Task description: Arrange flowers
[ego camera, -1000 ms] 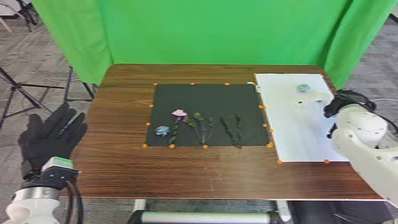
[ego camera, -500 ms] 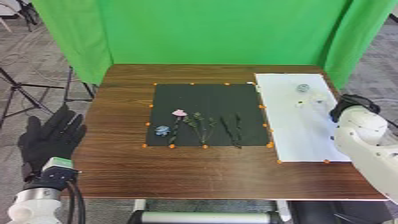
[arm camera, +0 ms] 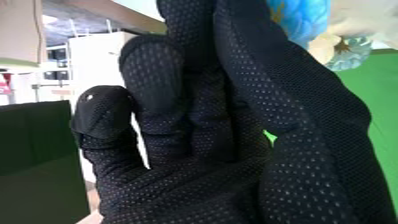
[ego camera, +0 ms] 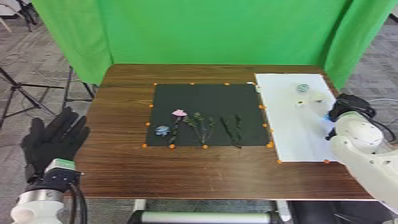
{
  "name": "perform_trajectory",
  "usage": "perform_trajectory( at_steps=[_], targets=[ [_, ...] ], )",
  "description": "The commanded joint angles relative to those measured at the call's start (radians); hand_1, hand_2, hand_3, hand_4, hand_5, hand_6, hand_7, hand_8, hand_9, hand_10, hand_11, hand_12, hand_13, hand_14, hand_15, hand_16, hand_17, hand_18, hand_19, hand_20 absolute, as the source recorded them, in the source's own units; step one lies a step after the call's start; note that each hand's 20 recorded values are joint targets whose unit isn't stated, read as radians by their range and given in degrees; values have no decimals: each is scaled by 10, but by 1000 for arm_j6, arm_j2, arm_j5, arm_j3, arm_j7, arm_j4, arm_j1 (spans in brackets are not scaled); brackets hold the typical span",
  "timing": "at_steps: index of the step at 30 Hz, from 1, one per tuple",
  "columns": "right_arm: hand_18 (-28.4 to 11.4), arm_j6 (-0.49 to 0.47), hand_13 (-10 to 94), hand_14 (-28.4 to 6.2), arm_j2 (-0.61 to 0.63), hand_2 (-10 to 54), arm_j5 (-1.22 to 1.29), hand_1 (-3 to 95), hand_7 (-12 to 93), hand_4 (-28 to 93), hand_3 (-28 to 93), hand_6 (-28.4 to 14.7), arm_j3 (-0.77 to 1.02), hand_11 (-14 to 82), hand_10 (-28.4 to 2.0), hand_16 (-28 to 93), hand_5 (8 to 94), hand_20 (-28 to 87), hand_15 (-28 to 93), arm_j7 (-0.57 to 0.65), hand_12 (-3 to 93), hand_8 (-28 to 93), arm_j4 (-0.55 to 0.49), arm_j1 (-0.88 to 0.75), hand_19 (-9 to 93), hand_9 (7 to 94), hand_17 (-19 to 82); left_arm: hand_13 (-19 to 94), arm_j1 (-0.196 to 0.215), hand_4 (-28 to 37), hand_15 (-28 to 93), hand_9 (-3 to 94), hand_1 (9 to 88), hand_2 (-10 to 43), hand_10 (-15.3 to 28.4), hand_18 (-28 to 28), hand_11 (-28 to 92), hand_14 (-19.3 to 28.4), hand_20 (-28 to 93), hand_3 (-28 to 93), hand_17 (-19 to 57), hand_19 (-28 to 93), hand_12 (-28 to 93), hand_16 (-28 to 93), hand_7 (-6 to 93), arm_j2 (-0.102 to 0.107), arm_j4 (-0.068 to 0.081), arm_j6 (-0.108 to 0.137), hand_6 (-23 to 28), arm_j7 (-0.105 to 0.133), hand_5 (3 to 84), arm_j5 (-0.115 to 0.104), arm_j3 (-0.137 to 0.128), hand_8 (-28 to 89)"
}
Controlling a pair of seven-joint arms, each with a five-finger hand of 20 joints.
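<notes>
Across the brown table [ego camera: 178,175], a dark mat [ego camera: 204,97] lies centre and a white sheet [ego camera: 306,145] right. At lower left, the left hand [ego camera: 50,150] spreads its fingers; at right, the right hand's [ego camera: 354,104] fingers are curled, closing with the thumb around a blue flower. Green stems [ego camera: 203,131], a pink flower [ego camera: 179,113] and a blue flower [ego camera: 162,131] lie lower centre-left, pale flowers [ego camera: 303,88] upper right.

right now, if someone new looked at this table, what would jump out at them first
Most likely the bright green curtain hanging behind the brown wooden table. Next, the black rectangular mat at the table's middle, with a pink flower and a blue flower toward its left side. Then the long white sheet on the right, with the black-gloved right hand at its outer edge.
</notes>
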Motion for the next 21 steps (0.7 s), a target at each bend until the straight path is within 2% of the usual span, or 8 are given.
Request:
perform_trajectory(
  at_steps=[1, 7, 11, 12, 13, 16, 18, 21],
  targets=[
    [-203, 66, 697, -80, 8, -95, -41, 610, 385, -283, 689, -2, 37, 120, -77, 430, 741, 392, 598, 6, 423, 7, -93, -47, 928, 876, 416, 199, 15, -283, 345, 303, 270, 120, 140, 118, 220, 141, 71, 691, -62, 293, 88, -101, 167, -7, -3, -8, 87, -2, 379, 8, 0, -105],
    [-205, 118, 702, -81, 17, -95, -102, 612, 374, -283, 699, -6, 47, 118, -77, 433, 751, 388, 596, -72, 429, 19, -255, -53, 930, 882, 420, 200, 24, -283, 343, 303, 270, 120, 140, 119, 219, 142, 71, 691, -63, 294, 88, -100, 165, -10, -4, -11, 86, -1, 378, 10, -11, -104],
    [-202, 107, 699, -79, -51, -95, -125, 613, 369, -283, 698, -6, 7, 117, -77, 442, 751, 387, 593, -177, 433, 24, -331, 5, 929, 879, 415, 200, 34, -283, 343, 303, 270, 120, 140, 120, 219, 141, 70, 691, -63, 294, 88, -99, 166, -10, -7, -9, 85, -2, 378, 11, -23, -103],
    [-201, 101, 698, -77, -68, -95, -135, 612, 369, -283, 699, -6, -10, 116, -78, 442, 751, 387, 592, -204, 433, 25, -342, 23, 929, 879, 413, 201, 29, -283, 343, 304, 270, 120, 139, 120, 218, 141, 70, 690, -63, 294, 88, -100, 166, -14, -6, -11, 85, -10, 378, 16, -24, -103],
    [-201, 104, 697, -76, -84, -95, -141, 612, 369, -283, 699, -5, -39, 116, -77, 442, 750, 387, 592, -220, 433, 25, -348, 47, 929, 878, 412, 201, 20, -283, 342, 303, 270, 120, 139, 120, 218, 141, 70, 690, -63, 294, 88, -100, 166, -14, -2, -16, 85, -18, 378, 21, -22, -103],
    [-200, 63, 694, -75, -149, -95, -103, 612, 369, -283, 699, -4, -117, 116, -76, 446, 749, 390, 592, -295, 435, 23, -331, 125, 927, 876, 406, 201, 20, -283, 341, 302, 270, 120, 138, 120, 217, 141, 70, 690, -63, 294, 88, -99, 166, -1, -1, -16, 85, -16, 377, 17, -20, -103],
    [-199, -6, 691, -74, -187, -95, -69, 610, 373, -283, 700, -2, -159, 116, -75, 448, 746, 391, 591, -334, 436, 24, -320, 168, 926, 875, 404, 200, 9, -283, 342, 301, 270, 120, 139, 120, 216, 142, 70, 690, -63, 294, 88, -99, 166, -13, 2, -20, 85, -34, 377, 31, -21, -103],
    [-199, -79, 689, -73, -240, -95, -63, 608, 376, -283, 701, -1, -232, 116, -75, 449, 744, 393, 590, -364, 437, 24, -296, 220, 925, 873, 403, 200, 2, -283, 342, 301, 270, 120, 138, 120, 215, 143, 70, 690, -63, 294, 89, -99, 165, -11, 6, -26, 85, -44, 377, 34, -19, -103]
  ],
)
